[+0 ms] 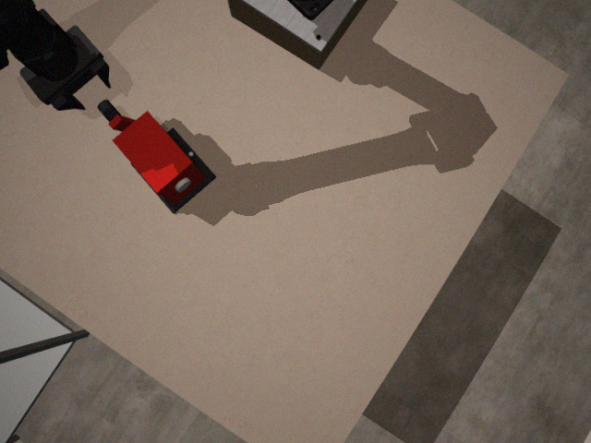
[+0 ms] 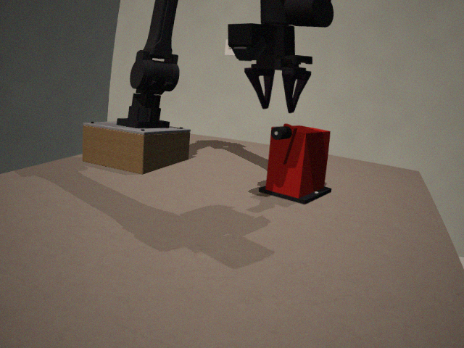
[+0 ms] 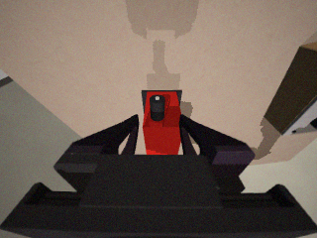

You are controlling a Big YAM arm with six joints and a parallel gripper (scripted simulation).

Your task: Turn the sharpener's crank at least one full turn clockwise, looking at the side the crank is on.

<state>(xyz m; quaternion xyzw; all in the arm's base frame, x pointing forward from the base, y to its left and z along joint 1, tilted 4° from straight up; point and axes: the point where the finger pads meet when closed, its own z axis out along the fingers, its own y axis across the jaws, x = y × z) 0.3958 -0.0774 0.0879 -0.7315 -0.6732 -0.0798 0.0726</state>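
The red sharpener [image 1: 160,157] stands on a black base plate on the tan table; it also shows in the exterior view [image 2: 299,161] and in the wrist view [image 3: 160,130]. Its red crank arm ends in a black knob [image 1: 107,110] at the top of the crank side, also visible in the exterior view [image 2: 280,132] and in the wrist view [image 3: 157,107]. My gripper [image 2: 278,108] hangs open and empty a short way above the knob, clear of it. It also shows in the top view [image 1: 90,95] and in the wrist view [image 3: 158,124], where the fingers frame the knob.
The arm's base sits on a wooden block [image 2: 135,146] at the back left, also seen in the top view [image 1: 291,23]. The table's edges run along the right and front in the top view.
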